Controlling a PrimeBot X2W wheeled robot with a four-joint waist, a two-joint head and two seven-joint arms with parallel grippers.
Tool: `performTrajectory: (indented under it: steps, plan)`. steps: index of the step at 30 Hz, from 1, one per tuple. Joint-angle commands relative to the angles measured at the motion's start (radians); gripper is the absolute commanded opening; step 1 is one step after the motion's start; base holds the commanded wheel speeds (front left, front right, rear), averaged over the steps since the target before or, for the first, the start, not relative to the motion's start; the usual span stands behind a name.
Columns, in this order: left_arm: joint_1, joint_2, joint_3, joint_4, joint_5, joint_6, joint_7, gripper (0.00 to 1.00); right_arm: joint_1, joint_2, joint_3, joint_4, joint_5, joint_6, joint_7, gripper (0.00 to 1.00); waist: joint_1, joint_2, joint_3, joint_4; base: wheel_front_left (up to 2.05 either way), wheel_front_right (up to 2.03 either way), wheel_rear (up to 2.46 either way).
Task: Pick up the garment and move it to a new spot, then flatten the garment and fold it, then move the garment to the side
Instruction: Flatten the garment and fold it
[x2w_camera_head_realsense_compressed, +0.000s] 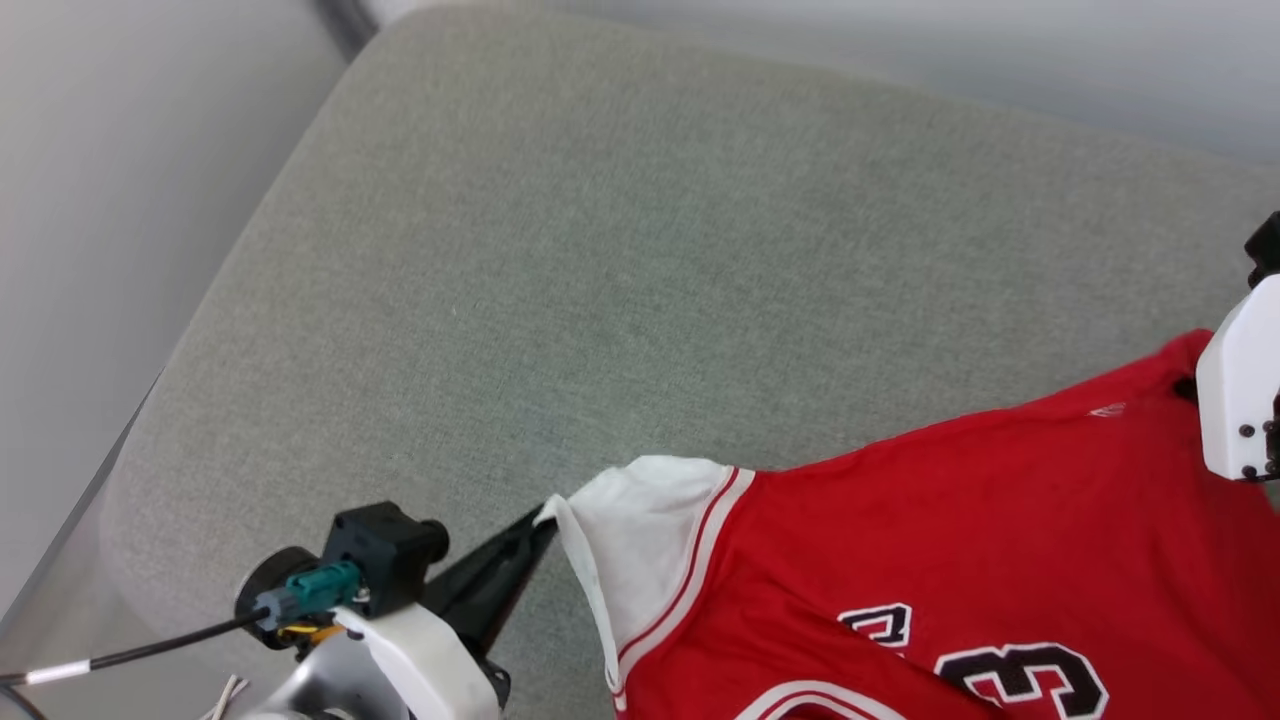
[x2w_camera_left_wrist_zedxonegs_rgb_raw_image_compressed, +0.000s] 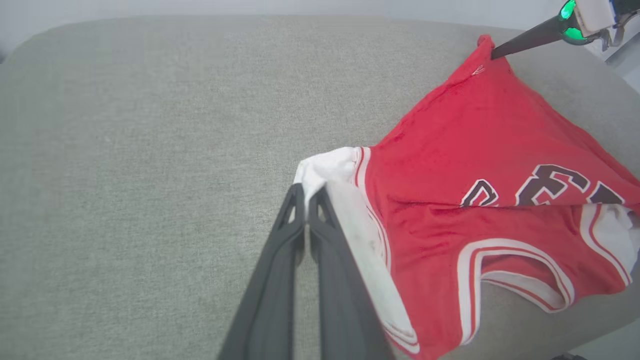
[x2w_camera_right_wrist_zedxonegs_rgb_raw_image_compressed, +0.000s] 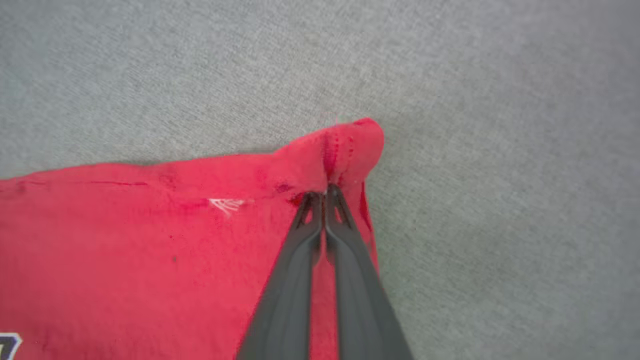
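The garment (x2w_camera_head_realsense_compressed: 950, 520), a red jersey with white sleeves, striped trim and black-and-white numbers, lies on the grey cushion at the lower right of the head view. My left gripper (x2w_camera_head_realsense_compressed: 545, 520) is shut on the edge of its white sleeve (x2w_camera_left_wrist_zedxonegs_rgb_raw_image_compressed: 325, 172); in the left wrist view my left gripper (x2w_camera_left_wrist_zedxonegs_rgb_raw_image_compressed: 306, 192) pinches that white cloth. My right gripper (x2w_camera_right_wrist_zedxonegs_rgb_raw_image_compressed: 324, 192) is shut on a red corner of the garment (x2w_camera_right_wrist_zedxonegs_rgb_raw_image_compressed: 345, 145), which bunches up around the fingertips. In the left wrist view, the right gripper (x2w_camera_left_wrist_zedxonegs_rgb_raw_image_compressed: 495, 52) touches that far red corner. Its white housing (x2w_camera_head_realsense_compressed: 1240, 390) shows at the right edge.
The grey fabric cushion (x2w_camera_head_realsense_compressed: 620, 250) stretches wide and bare to the left and behind the garment. Its rounded edge runs along the left, with a pale floor or wall (x2w_camera_head_realsense_compressed: 90, 200) beyond. A black cable (x2w_camera_head_realsense_compressed: 150, 650) trails from my left wrist.
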Motion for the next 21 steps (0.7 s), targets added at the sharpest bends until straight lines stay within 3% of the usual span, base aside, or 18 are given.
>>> performTrajectory:
  steps: [1,8,14,21]
  plan:
    - [-0.017,0.003,0.007,-0.005,0.002,0.008,0.001,0.00,0.003,0.005,-0.001,-0.002,0.010,-0.001,-0.015,0.00,-0.0002,0.0000,-0.056,-0.035,0.00,0.00,0.00]
    - [-0.073,0.042,0.050,-0.060,0.013,0.028,0.041,0.00,-0.020,-0.003,-0.041,-0.080,0.112,-0.001,-0.092,0.00,-0.0002,0.0000,-0.171,-0.113,0.00,0.00,0.00]
    - [-0.151,0.068,0.148,-0.102,0.019,0.064,0.021,0.00,-0.043,0.014,-0.075,-0.211,0.162,-0.001,-0.096,0.00,-0.0002,0.0000,-0.222,-0.211,0.00,0.00,0.00]
    - [-0.260,0.117,0.258,-0.141,0.031,0.070,-0.001,0.00,-0.100,0.026,-0.113,-0.380,0.186,-0.001,-0.072,0.00,-0.0002,0.0000,-0.247,-0.312,0.00,0.00,0.00]
